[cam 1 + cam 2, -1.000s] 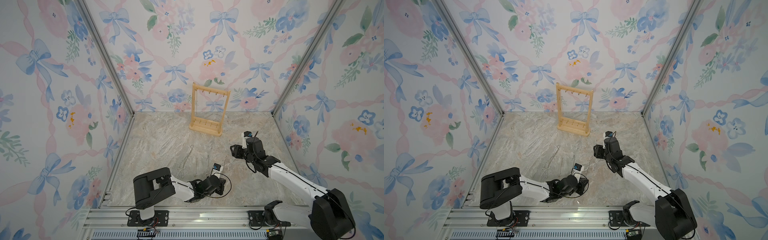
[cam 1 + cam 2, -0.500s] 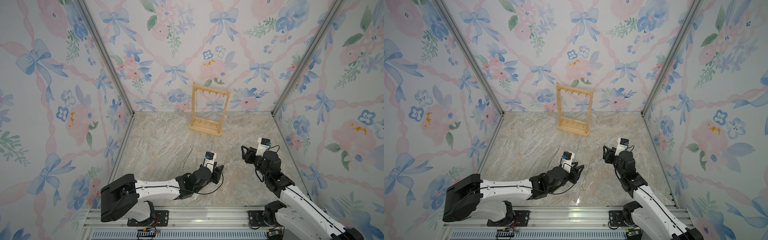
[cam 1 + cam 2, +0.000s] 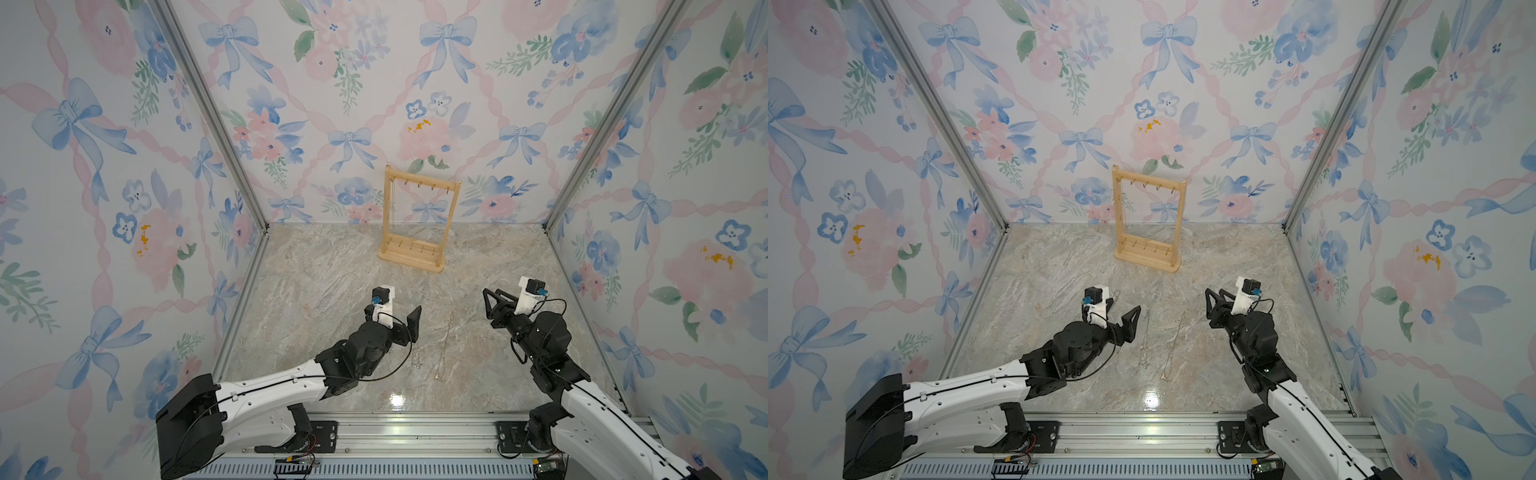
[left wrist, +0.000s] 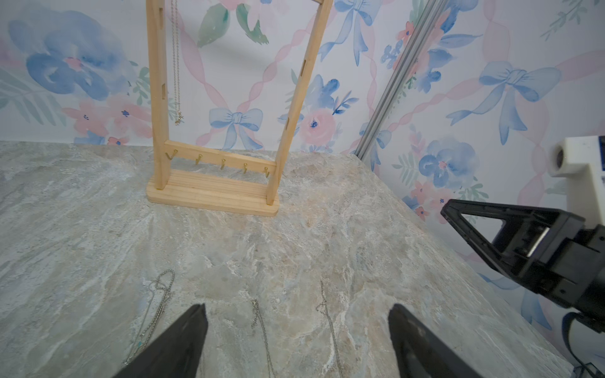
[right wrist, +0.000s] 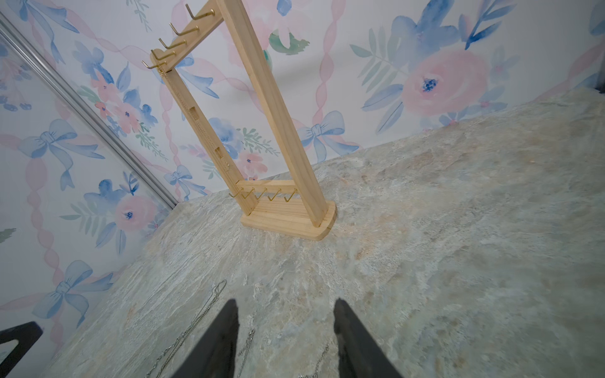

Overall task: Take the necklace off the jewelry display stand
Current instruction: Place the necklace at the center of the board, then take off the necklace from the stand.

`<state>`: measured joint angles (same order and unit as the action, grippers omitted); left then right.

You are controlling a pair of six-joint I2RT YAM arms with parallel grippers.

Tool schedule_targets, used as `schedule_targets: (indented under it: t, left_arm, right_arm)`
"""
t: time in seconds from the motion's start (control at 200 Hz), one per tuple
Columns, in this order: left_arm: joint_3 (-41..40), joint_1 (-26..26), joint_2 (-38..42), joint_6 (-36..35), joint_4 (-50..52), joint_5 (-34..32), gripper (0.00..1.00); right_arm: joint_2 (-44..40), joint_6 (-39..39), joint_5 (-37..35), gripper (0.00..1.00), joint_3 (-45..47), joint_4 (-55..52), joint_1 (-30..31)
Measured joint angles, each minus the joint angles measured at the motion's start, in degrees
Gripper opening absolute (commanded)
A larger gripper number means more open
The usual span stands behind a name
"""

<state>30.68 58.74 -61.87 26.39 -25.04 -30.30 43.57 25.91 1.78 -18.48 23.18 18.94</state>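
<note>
**A:** Necklace (image 4: 176, 65), where is it?
**B:** Hanging high on the jewelry display stand (image 3: 411, 261), far centre, just beside its left post (image 4: 157, 98).
**A:** And the jaws?
**B:** Left gripper (image 4: 297, 307) is spread wide, empty. Right gripper (image 5: 285, 302) is parted, empty too. Loose chains (image 4: 260, 324) lie on the near floor (image 4: 294, 245) between them.

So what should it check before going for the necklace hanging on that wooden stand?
1. The necklace hangs from an end hook, beside a post: ok.
2. The jewelry display stand is upright, base flat: ok.
3. The left gripper is open, empty: ok.
4. The right gripper is open, empty: ok.
5. Three chains lie on the table, apart from the stand: ok.
</note>
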Motion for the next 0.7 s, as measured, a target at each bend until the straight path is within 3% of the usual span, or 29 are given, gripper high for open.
schedule_targets:
  t: [0.255, 0.7]
  left_arm:
    - [-3.58, -2.93, 3.43, 0.48, 0.5, -4.33, 0.98]
    - [-3.98, -3.3, -4.52, 4.68, -0.02, -10.4, 0.98]
  right_arm:
    - [6.03, -2.51, 1.18, 0.39, -4.66, -0.94, 6.34]
    - [29.4, -6.69, -0.61, 0.31, -35.1, -7.1, 16.24]
